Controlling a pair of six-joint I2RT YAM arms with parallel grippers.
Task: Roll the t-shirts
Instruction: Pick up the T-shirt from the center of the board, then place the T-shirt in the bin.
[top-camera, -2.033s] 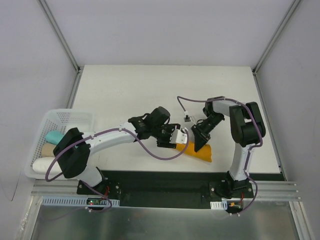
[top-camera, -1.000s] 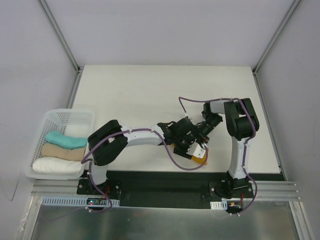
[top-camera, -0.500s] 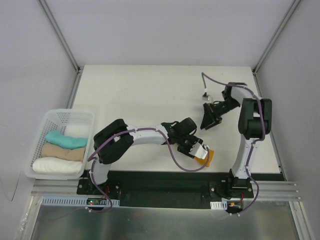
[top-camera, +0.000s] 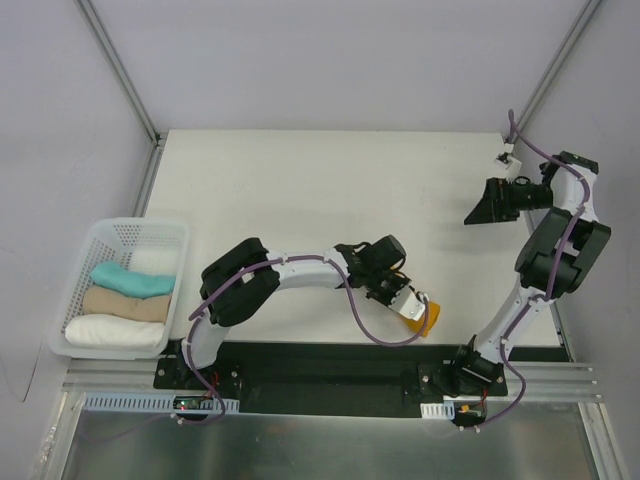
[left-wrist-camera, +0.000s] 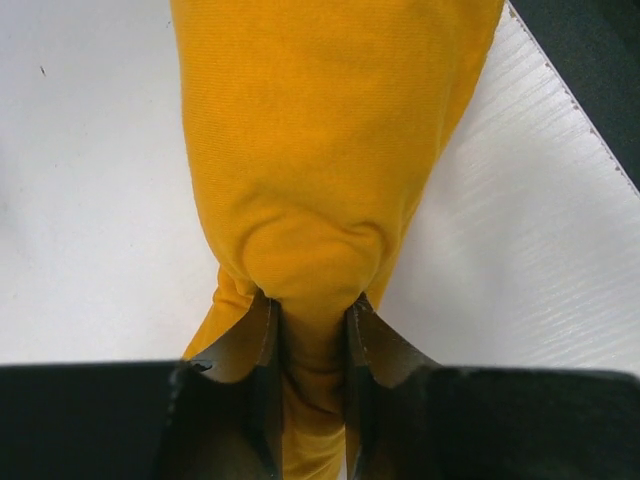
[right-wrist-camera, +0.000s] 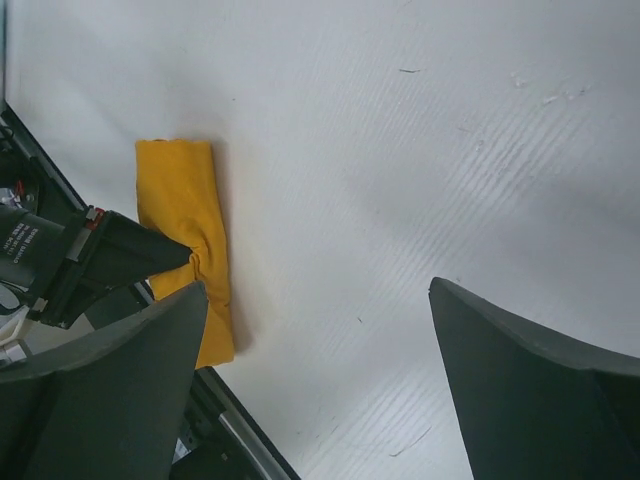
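**Left tool clamped on rolled t-shirt; right tool released**

I find the mustard-orange t-shirt rolled into a compact bundle. It lies on the table at the near edge, right of centre. My left tool is clenched across the roll partway along its length, with fabric pinched tight between both fingers. My right tool is released, jaws spread wide and grasping nothing. It is raised near the far right side, well apart from the roll. A white basket at the left holds rolled teal, tan and white cloths.
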